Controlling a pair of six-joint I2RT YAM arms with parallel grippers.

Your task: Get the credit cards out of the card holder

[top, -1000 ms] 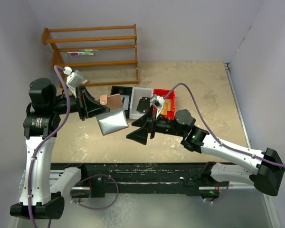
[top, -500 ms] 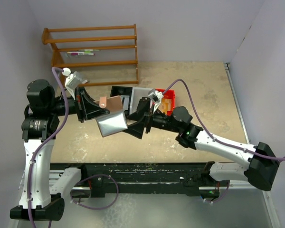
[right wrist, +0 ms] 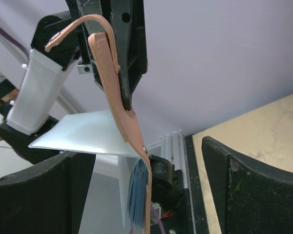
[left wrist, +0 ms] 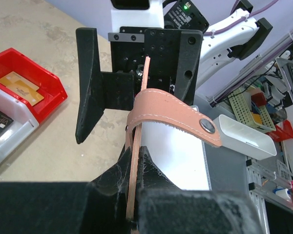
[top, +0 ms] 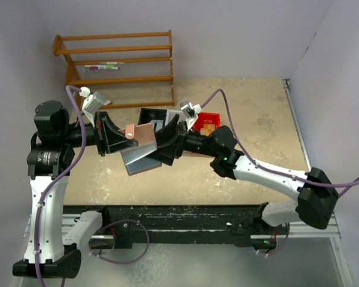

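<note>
Right jaws advanced from 3 o'clock, now released wide astride card holder (top: 145, 133) | left jaws clenched on its 9 o'clock edge | holder clear of bench (top: 257, 119)

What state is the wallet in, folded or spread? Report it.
Spread. The left gripper pinches the wallet by its leather side; the pale lining flap hangs out sideways.

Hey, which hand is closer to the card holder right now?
Left. The left hand is shut on the card holder, gripping its edge; the right hand is open, straddling it without gripping.
</note>
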